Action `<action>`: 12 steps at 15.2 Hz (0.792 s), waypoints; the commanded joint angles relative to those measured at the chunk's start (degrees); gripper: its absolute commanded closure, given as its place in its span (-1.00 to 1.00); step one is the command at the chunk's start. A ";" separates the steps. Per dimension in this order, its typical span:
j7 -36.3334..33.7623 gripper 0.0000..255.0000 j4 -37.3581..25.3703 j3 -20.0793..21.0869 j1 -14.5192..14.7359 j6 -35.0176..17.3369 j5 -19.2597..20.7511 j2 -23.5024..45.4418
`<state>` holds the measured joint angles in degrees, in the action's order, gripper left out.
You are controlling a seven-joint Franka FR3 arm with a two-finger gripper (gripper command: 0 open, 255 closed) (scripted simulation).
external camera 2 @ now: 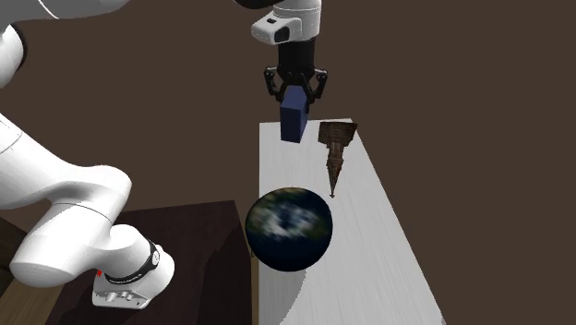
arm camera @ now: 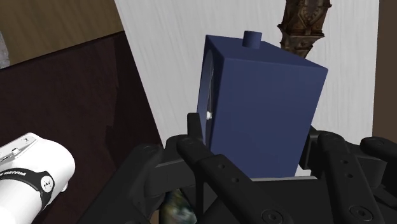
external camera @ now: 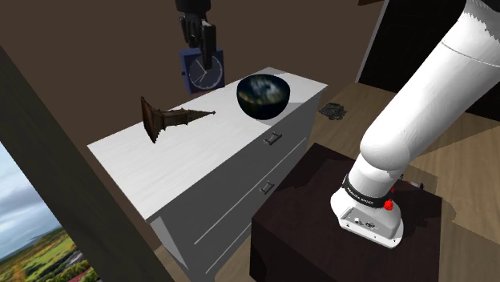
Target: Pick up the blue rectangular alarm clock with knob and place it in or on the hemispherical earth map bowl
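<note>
Claw [external camera 2: 295,92]: pinched shut on the clock [external camera 2: 294,120], pointing down, one finger across the dial [external camera: 205,74] face and the other against the back.
Clock: dark blue and box-shaped, gripped between the fingers and hanging just below the palm, with the small knob [arm camera: 253,39] on the end away from the palm.
Height: apparently lifted off the dresser [external camera 2: 369,249], since no contact with the white top is visible beneath the claw.
Bowl [external camera 2: 289,228]: round and printed like the earth, standing on the dresser lower than the claw and off to one side, near but not under it; nothing seen inside.
Ornament [external camera 2: 336,148]: brown and tower-shaped, lying on its side on the dresser below the claw, on the side away from the bowl and apart from both clock and bowl.
Done: grasp made and lift apparently made, so roughly the first half of the job.
Left: carrying the clock sideways until the claw hangs over the bowl, lowering toward the rim, spreading the fingers, and pulling clear.
Grip, as a judgement: looks firm and centred, with flat sides under both fingers and little reason to expect slipping.
Risk, as a judgement: rounded bowl and boxy clock, so likely to tip or rock if let go high or off-centre; better released low over the middle.
</note>
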<state>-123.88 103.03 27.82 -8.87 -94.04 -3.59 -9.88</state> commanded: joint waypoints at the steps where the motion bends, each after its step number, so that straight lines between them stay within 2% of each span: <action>1: -0.09 1.00 -1.94 -0.01 -0.04 1.69 0.14 0.28; 3: -0.15 1.00 -2.92 0.00 -0.06 2.51 0.22 0.46; 12: 13.93 1.00 3.95 -9.39 -4.34 3.93 -0.90 -7.87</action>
<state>-111.65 106.68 19.51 -12.72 -90.40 -4.59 -17.20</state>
